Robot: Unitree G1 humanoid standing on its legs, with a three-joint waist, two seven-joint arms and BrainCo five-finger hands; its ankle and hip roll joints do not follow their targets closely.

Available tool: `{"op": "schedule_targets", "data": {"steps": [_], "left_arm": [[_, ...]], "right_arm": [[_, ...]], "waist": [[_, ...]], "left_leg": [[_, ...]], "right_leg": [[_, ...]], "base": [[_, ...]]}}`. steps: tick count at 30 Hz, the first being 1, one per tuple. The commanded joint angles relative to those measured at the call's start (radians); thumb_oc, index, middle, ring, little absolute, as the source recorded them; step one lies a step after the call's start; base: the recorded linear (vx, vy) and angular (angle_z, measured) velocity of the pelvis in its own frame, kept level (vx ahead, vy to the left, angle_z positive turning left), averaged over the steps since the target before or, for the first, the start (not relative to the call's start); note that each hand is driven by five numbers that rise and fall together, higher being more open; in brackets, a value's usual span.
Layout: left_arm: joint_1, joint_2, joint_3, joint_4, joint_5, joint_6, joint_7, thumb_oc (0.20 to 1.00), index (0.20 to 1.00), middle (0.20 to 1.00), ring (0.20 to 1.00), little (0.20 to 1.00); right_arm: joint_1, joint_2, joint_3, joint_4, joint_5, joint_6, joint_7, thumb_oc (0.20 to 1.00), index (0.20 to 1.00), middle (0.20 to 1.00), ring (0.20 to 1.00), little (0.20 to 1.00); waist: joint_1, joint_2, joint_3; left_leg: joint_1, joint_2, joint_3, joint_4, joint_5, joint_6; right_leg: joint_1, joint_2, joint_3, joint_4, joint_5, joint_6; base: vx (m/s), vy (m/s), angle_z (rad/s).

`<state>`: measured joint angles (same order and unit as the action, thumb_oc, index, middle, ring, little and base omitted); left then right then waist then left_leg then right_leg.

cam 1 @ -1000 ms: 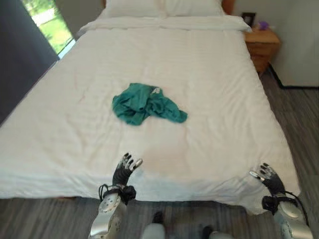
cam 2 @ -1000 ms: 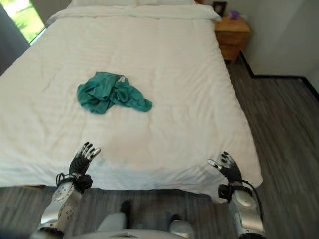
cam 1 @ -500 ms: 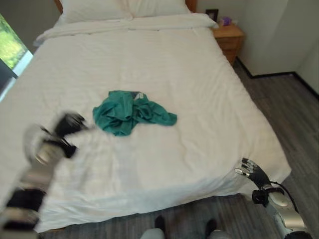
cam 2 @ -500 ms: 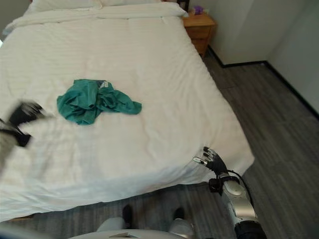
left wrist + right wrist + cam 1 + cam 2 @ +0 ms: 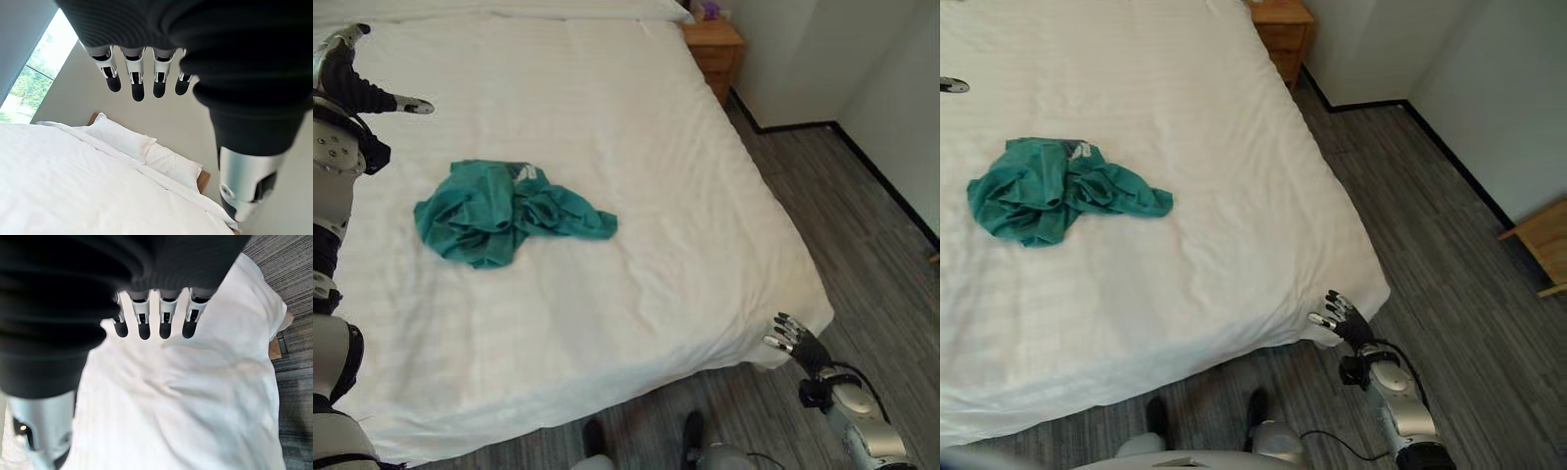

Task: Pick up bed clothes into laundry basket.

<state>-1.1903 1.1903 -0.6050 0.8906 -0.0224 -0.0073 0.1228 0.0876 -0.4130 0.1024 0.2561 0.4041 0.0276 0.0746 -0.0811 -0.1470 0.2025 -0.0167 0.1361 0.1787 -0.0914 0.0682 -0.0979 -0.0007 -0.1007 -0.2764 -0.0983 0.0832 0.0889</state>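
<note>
A crumpled teal garment [image 5: 504, 211] lies on the white bed [image 5: 646, 147], left of its middle. My left hand [image 5: 354, 86] is raised over the bed, up and to the left of the garment and apart from it. Its fingers [image 5: 137, 81] are straight and hold nothing. My right hand [image 5: 800, 340] hangs low by the bed's near right corner, open, with its fingers [image 5: 156, 318] spread toward the duvet. Nothing is in either hand.
White pillows [image 5: 128, 142] lie at the head of the bed. A wooden nightstand [image 5: 715, 44] stands beside the bed's far right corner. Grey plank floor [image 5: 1430, 215] runs along the right side to a wall. The edge of a wooden piece [image 5: 1540, 245] shows at far right.
The camera has swung right, so the bed sits further left. My left arm has risen from the bed's foot edge to high above the bed's left part. The right hand stays low.
</note>
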Motion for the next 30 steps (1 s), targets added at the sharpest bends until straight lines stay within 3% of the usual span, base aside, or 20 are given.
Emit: {"op": "schedule_targets", "data": {"steps": [1,7,12,20,21,30], "left_arm": [[-0.16,0.015,-0.033,0.079,0.06,-0.001,0.01,1.0,1.0,1.0,1.0,1.0],[-0.168,-0.01,-0.057,0.076,0.118,0.033,-0.022,1.0,1.0,1.0,1.0,1.0],[-0.075,-0.01,-0.024,-0.007,0.104,0.024,-0.071,1.0,1.0,1.0,1.0,1.0],[-0.006,-0.069,-0.06,-0.016,0.231,0.057,-0.137,1.0,1.0,1.0,1.0,1.0],[-0.002,-0.112,-0.07,0.029,0.321,0.085,-0.136,1.0,1.0,1.0,1.0,1.0],[-0.028,-0.206,-0.097,0.282,0.488,0.119,-0.1,1.0,1.0,1.0,1.0,1.0]], "right_arm": [[-0.045,-0.021,-0.024,-0.043,0.039,-0.052,0.002,1.0,1.0,1.0,1.0,1.0],[-0.032,-0.006,-0.033,-0.049,0.041,-0.044,-0.003,1.0,1.0,1.0,1.0,1.0],[-0.019,-0.001,-0.043,-0.052,0.032,-0.033,0.006,1.0,1.0,1.0,1.0,1.0],[-0.025,-0.011,-0.046,-0.058,0.023,-0.04,0.004,1.0,1.0,1.0,1.0,1.0],[-0.016,-0.014,-0.047,-0.062,0.018,-0.043,0.004,1.0,1.0,1.0,1.0,1.0],[0.018,-0.019,-0.026,-0.088,0.037,-0.065,0.006,1.0,1.0,1.0,1.0,1.0]], "waist": [[0.02,0.007,0.027],[0.02,-0.032,0.059],[0.025,-0.039,0.079],[0.008,-0.058,0.119],[0.002,-0.072,0.142],[-0.032,-0.127,0.15]], "left_leg": [[0.009,0.025,0.016,0.004,-0.027,-0.001],[-0.033,0.035,0.011,0.004,-0.018,-0.002],[-0.045,0.037,0.006,0.004,-0.02,-0.004],[-0.11,0.041,-0.022,0.004,0.002,-0.003],[-0.135,0.044,-0.036,0.004,0.01,-0.003],[-0.184,0.06,-0.052,0.004,0.021,-0.006]], "right_leg": [[-0.032,-0.061,-0.033,0.011,0.028,0.113],[-0.072,-0.052,-0.034,0.011,0.038,0.115],[-0.084,-0.046,-0.029,0.011,0.036,0.114],[-0.135,-0.039,-0.025,0.011,0.047,0.11],[-0.156,-0.034,-0.021,0.011,0.051,0.108],[-0.208,-0.013,-0.015,0.011,0.062,0.109]], "base": [[-0.01,-0.008,-0.03],[-0.01,-0.016,0.01],[0.0,0.0,0.01],[-0.04,-0.027,0.06],[-0.05,-0.057,0.02],[-0.03,-0.032,0.09]]}}
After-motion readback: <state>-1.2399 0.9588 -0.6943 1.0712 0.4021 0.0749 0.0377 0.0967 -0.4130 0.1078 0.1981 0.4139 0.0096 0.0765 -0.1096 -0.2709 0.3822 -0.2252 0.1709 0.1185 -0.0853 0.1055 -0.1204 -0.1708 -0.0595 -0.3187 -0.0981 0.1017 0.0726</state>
